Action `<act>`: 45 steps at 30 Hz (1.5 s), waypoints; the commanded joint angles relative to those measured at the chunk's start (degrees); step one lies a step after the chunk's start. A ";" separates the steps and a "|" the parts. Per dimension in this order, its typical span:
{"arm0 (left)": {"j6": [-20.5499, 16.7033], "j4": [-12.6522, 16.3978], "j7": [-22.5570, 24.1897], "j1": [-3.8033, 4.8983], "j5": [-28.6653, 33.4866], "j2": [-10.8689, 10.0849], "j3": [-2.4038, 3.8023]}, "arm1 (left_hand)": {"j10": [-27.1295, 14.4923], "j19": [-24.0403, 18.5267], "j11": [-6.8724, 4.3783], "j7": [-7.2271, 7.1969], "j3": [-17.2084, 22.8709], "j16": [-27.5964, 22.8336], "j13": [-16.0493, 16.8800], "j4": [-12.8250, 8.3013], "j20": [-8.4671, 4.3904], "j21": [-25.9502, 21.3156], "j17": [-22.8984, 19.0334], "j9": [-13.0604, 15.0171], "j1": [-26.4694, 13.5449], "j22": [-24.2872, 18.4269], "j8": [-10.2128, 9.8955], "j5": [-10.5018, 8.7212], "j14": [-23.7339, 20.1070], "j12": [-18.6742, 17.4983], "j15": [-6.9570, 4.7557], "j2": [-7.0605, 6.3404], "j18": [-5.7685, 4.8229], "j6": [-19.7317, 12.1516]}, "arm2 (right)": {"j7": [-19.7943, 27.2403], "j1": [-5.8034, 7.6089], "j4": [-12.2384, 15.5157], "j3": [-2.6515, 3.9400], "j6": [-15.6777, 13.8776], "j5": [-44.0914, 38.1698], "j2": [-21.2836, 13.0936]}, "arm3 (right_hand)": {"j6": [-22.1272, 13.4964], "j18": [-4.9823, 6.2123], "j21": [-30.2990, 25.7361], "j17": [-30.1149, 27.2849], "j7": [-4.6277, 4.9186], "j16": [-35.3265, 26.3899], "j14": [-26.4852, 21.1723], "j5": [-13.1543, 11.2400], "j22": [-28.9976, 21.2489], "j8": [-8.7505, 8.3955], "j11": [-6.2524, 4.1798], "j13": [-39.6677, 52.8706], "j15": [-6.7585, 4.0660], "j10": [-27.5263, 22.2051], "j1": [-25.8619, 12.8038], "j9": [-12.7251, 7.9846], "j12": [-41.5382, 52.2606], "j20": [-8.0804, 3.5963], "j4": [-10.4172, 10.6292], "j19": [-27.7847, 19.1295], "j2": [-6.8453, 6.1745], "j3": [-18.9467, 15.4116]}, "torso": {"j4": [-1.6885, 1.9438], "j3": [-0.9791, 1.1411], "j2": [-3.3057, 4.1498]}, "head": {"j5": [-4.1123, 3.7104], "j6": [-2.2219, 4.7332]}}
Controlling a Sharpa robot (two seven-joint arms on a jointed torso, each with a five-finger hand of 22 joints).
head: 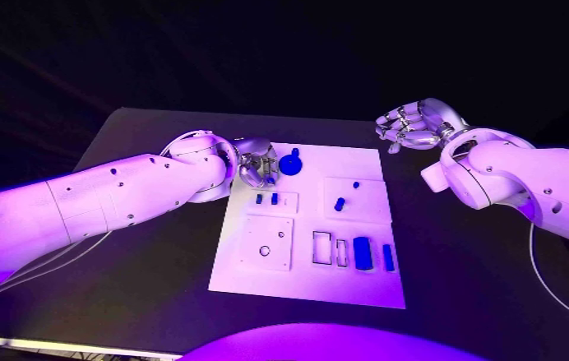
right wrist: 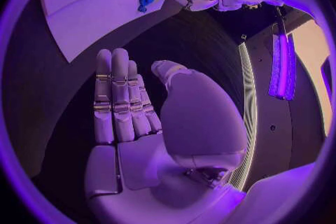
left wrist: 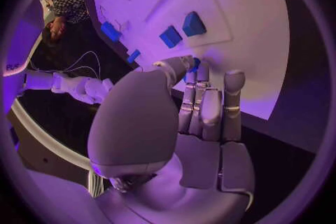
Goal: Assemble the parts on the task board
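White board [head: 356, 283]: flat at the middle of the dark surface [head: 142, 131], blue parts [head: 362, 252] spread across its recesses, apparently sorted for assembly. Round blue part [head: 290, 164]: near the board's far left corner. Left hand [head: 254, 168]: at that corner, fingertips [left wrist: 183, 64] meeting close by a small blue piece; actual hold cannot be told. Right hand [head: 415, 124]: off the board, well apart, fingers straight, holding nothing.

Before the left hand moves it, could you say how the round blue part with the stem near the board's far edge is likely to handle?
The round blue part looks small, solid and moulded, so probably stiff and light. Its disc shape might roll if stood on edge; lying flat on the task board it should slide. The left hand beside it seems bulky for such a pick.
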 commanded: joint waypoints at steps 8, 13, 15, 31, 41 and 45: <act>3.01 -0.21 -0.96 -0.30 -1.10 0.38 -0.44 | 0.24 -0.54 0.23 -0.01 -0.26 -0.19 0.13 0.09 -0.04 -0.47 -0.53 0.32 -0.91 -0.24 -0.36 0.31 -0.45 -0.78 -0.14 0.34 -0.70 0.30 | 0.54 -0.04 0.10 0.01 0.34 -0.14 -0.03 | 0.12 0.19 -0.36 0.08 0.15 -0.41 0.21 0.24 -0.14 0.02 0.00 -0.16 -0.01 0.30 -0.43 -0.10 -0.27 0.18 -0.08 0.31 -0.28 0.30 | 0.03 -0.04 0.00 | 0.00 -0.10; 2.49 -0.19 -1.00 -0.31 -1.23 0.35 -0.54 | 0.40 -0.49 0.24 0.04 -0.25 -0.12 0.17 -0.02 -0.08 -0.50 -0.16 0.39 -0.90 -0.27 -0.58 0.32 -0.28 -1.06 -0.17 0.33 -0.68 0.36 | 0.46 -0.04 0.12 0.01 0.29 -0.17 -0.02 | 0.12 0.19 -0.36 0.08 0.15 -0.41 0.21 0.24 -0.14 0.02 0.00 -0.16 -0.01 0.30 -0.43 -0.10 -0.27 0.18 -0.08 0.31 -0.28 0.30 | 0.01 -0.06 0.01 | -0.02 0.02; 2.25 -0.16 -0.97 -0.31 -1.22 0.30 -0.55 | 0.41 -0.47 0.36 0.19 -0.22 -0.15 0.17 -0.08 -0.08 -0.56 -0.15 0.37 -0.96 -0.34 -1.12 0.33 -0.27 -1.50 -0.09 0.24 -0.69 -0.04 | 0.43 -0.04 0.11 0.01 0.27 -0.18 -0.03 | 0.12 0.19 -0.36 0.08 0.15 -0.41 0.21 0.24 -0.14 0.02 0.00 -0.16 -0.01 0.30 -0.43 -0.10 -0.27 0.18 -0.08 0.31 -0.28 0.30 | 0.01 -0.07 0.01 | -0.03 0.03; 0.13 0.06 -0.51 -0.33 -0.67 0.01 -0.58 | 0.66 -0.99 0.63 0.52 -0.12 -0.38 0.42 -0.03 0.00 -1.30 -0.55 0.22 -1.56 -1.36 -4.12 0.35 -0.57 -3.45 0.16 -0.34 -0.50 -2.16 | 0.31 -0.04 0.03 0.01 0.38 -0.21 -0.14 | 0.12 0.19 -0.36 0.08 0.15 -0.41 0.21 0.24 -0.14 0.02 0.00 -0.16 -0.01 0.30 -0.43 -0.10 -0.27 0.18 -0.08 0.31 -0.28 0.30 | 0.00 -0.05 0.02 | 0.07 0.12; -0.14 0.22 -0.57 -0.38 -0.39 -0.20 -0.57 | 0.75 -1.04 0.59 0.68 0.01 -0.61 0.64 0.20 0.00 -1.54 -1.18 0.13 -1.96 -1.60 -5.55 0.44 -0.90 -4.18 0.15 -0.60 -0.47 -3.24 | 0.26 -0.03 -0.04 0.01 0.54 -0.23 -0.02 | 0.07 0.19 -0.50 0.17 0.15 -0.68 0.23 0.26 -0.31 -0.01 0.01 -0.33 0.00 0.34 -0.43 -0.11 -0.41 0.20 -0.23 0.32 -0.41 0.34 | -0.02 -0.08 0.02 | -0.01 0.13; -0.15 0.23 -0.60 -0.39 -0.34 -0.22 -0.57 | 0.75 -1.19 0.60 0.73 0.05 -0.77 0.70 0.25 -0.02 -1.72 -1.59 0.09 -2.03 -1.85 -5.90 0.44 -1.10 -4.36 0.16 -0.66 -0.42 -3.52 | 0.26 -0.03 -0.05 0.01 0.55 -0.24 0.05 | 0.07 0.19 -0.50 0.17 0.15 -0.68 0.23 0.26 -0.31 -0.01 0.01 -0.33 0.00 0.34 -0.43 -0.11 -0.41 0.20 -0.23 0.32 -0.41 0.34 | 0.03 -0.09 0.02 | 0.03 0.14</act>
